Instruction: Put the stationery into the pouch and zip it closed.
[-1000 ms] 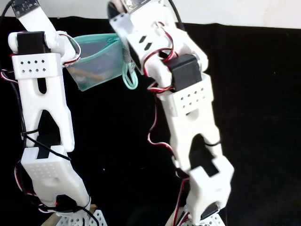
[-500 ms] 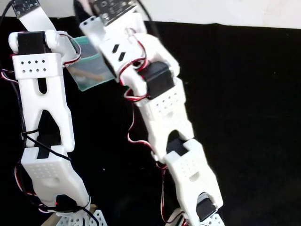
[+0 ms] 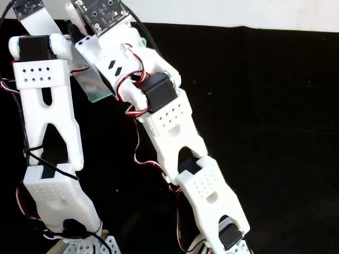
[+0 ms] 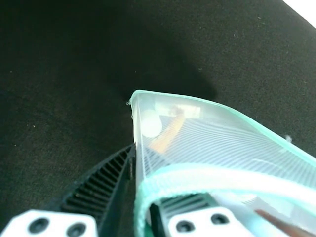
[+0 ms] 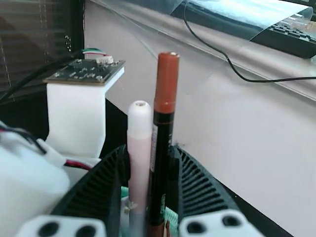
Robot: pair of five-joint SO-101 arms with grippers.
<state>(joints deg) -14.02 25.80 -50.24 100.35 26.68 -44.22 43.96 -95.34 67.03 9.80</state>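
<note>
Left pincer point(image 4: 142, 190) clamps pouch point(image 4: 212, 143) edge; right pincer point(image 5: 150, 160) grips pens point(image 5: 165, 89)

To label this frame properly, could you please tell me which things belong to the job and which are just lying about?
Job: pouch, marker, pink pen.
Lying about: cable, keyboard, black cloth.

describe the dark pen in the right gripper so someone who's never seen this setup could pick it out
Start at the right gripper, whose black ribbed jaws clamp two pens side by side. The dark pen sticks out farther past the jaws than the pale pink pen pressed against it. Its black barrel and reddish-brown cap set it apart from that lighter, round-tipped neighbour.
</note>
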